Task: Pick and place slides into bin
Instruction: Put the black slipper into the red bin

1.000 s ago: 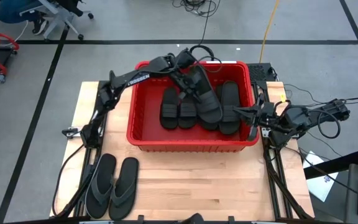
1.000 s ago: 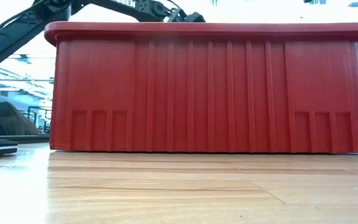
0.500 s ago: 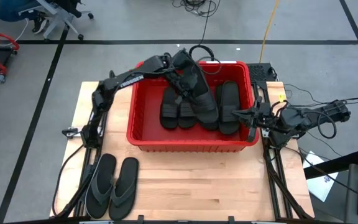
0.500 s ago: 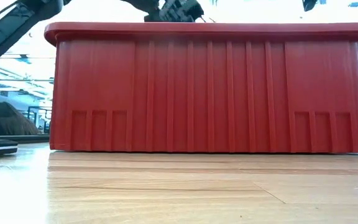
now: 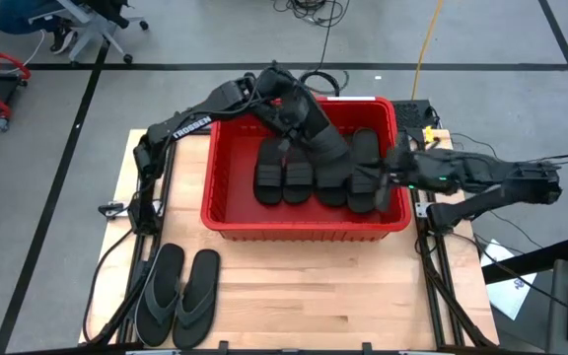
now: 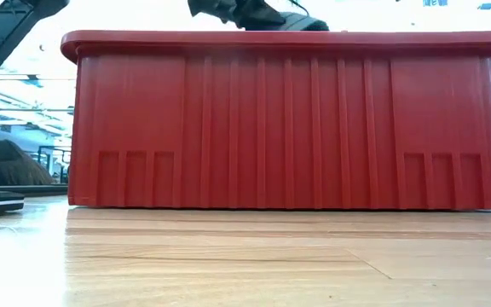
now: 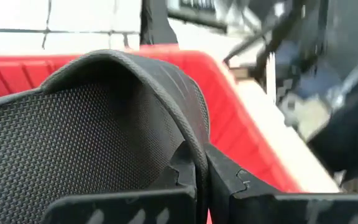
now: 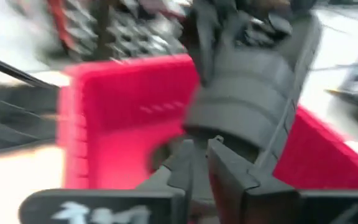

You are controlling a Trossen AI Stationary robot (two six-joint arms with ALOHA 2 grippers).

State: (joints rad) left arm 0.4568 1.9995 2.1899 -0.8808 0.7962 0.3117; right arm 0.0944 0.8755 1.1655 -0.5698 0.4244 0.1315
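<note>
Centrally on the table (image 5: 294, 286), the bin (image 5: 227, 197) is being filled with slides, while two thong slides (image 5: 177, 294) are lying outside near the front-left corner. One slide (image 5: 321, 143) is being pinched over the bin by the left gripper (image 5: 286, 110). The right gripper (image 5: 378, 177), reaching over the bin's right rim, is almost pressed together.

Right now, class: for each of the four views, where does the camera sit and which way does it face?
High: overhead, facing down on the bin, both arms, left hand and right hand.
Low: at table height, facing the bin wall, an arm above.
Left wrist: behind its shut fingers, gripping a slide.
Right wrist: behind its fingers, facing the bin.
All share the red bin.
</note>
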